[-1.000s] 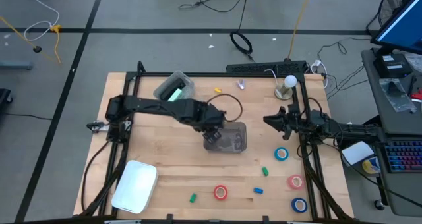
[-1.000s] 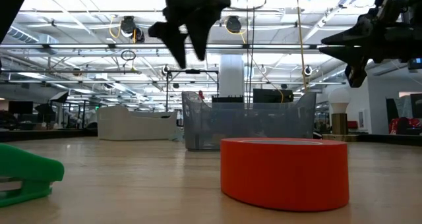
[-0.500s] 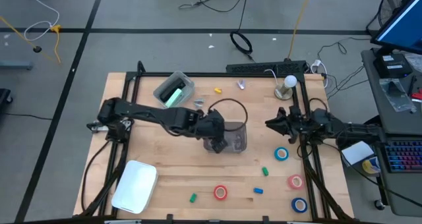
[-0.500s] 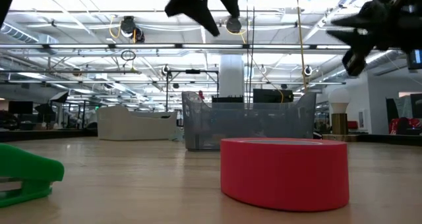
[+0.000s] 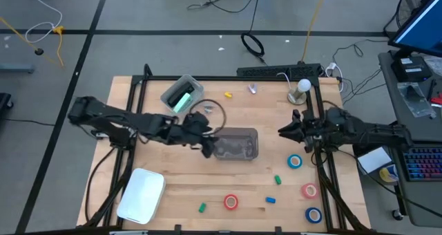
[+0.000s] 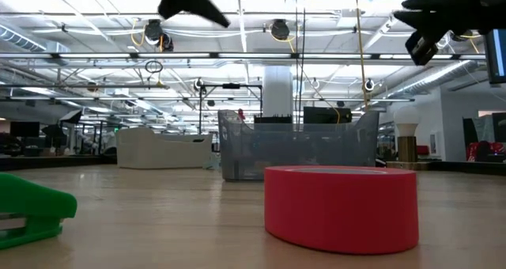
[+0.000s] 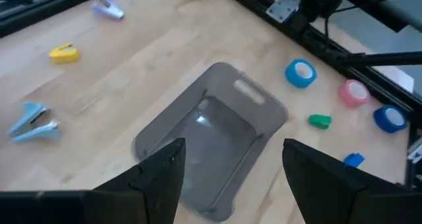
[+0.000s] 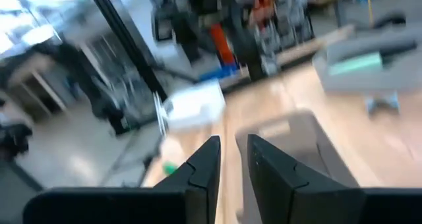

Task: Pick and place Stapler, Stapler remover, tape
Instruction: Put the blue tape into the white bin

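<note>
Stapler already in small bin at bench back. Grey bin mid-bench, contents unclear. Tape rolls loose near front/right edge. Left hand wide, empty, beside grey bin. Right hand narrow, empty, hovering right.

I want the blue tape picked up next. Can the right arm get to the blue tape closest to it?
Probably yes. The right gripper hangs well above the table near that blue tape, which lies flat in the open with nothing on top or crowding it. Its jaws look nearly closed, so they would need to open first.
</note>
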Available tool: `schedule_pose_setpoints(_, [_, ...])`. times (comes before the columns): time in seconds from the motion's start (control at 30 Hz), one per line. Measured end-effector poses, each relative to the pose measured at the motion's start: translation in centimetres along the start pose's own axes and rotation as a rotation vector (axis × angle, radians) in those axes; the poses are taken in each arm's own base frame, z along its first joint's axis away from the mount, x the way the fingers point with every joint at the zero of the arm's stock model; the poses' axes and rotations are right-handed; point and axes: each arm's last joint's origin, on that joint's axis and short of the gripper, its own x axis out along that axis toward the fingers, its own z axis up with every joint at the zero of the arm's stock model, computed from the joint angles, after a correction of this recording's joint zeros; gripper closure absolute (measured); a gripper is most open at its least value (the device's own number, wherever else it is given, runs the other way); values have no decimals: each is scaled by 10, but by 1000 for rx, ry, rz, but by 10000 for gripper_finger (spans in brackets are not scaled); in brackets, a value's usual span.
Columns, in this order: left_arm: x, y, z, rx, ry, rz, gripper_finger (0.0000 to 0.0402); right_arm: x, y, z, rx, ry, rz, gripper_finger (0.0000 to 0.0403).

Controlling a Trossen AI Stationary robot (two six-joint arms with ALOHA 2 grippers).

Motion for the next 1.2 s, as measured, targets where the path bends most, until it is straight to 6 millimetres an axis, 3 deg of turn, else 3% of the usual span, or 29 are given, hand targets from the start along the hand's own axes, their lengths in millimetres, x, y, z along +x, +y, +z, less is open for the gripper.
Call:
schedule_pose_setpoints(0.37, [-19, 47, -36, -50, -84, -63, 149, 14, 10, 8, 156, 568, -191, 332])
schedule_pose_setpoints(0.7, [-28, 67, -36, -18, -119, -55, 149, 7, 6, -21, 500, 1043, -542, 332])
schedule_pose_setpoints(1.0, [-25, 72, -32, -7, -89, -83, 149, 8, -1, -33, 532, 1096, -675, 329])
schedule_pose_setpoints(1.2, [-26, 71, -33, -7, -83, -93, 149, 10, -4, -41, 583, 1097, -650, 288])
